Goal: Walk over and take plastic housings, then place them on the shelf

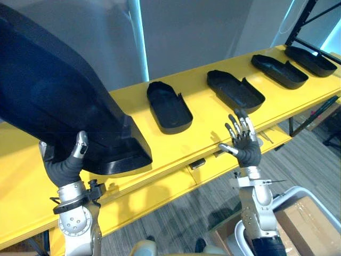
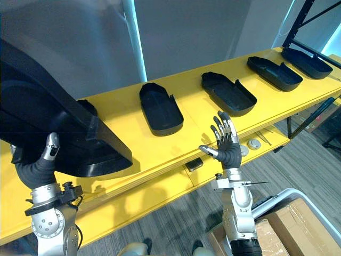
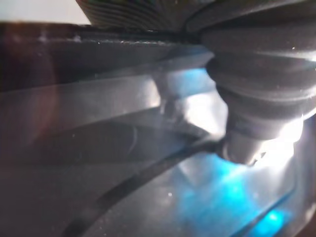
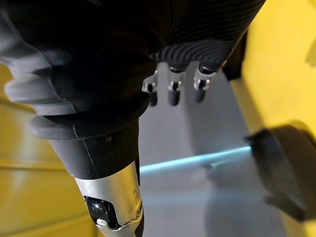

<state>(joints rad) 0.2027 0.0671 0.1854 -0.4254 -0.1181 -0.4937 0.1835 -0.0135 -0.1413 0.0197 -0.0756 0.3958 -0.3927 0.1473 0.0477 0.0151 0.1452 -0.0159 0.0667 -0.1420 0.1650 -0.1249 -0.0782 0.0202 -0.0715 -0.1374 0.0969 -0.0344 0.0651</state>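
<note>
Left hand (image 1: 66, 165) is clamped on the black held housing (image 1: 53, 101), thumb pressed to its side wall and fingers hidden behind it; the housing stands steeply tilted, with its low end in the air well above the yellow shelf (image 1: 200, 114). The step in hand looks like carrying this piece along the shelf. To set it down well, the raised end should be lowered slowly so the shell comes flat, open side up like the others, with its low end kept back from the front edge. The grip should let go only once the shelf carries the weight. Right hand (image 1: 246, 146) hangs empty at the front edge, fingers spread, and could steady the free end. The nearest laid housing (image 1: 169, 109) shows right behind the held one, and four more housings (image 1: 234, 90) run along the shelf beyond it. Behind is a grey wall (image 1: 202, 32) with a pale blue light strip (image 1: 139, 37), below is grey floor (image 1: 298, 154), and a dark rack upright (image 1: 298, 24) and a cardboard box (image 1: 311, 224) stand on the right.
</note>
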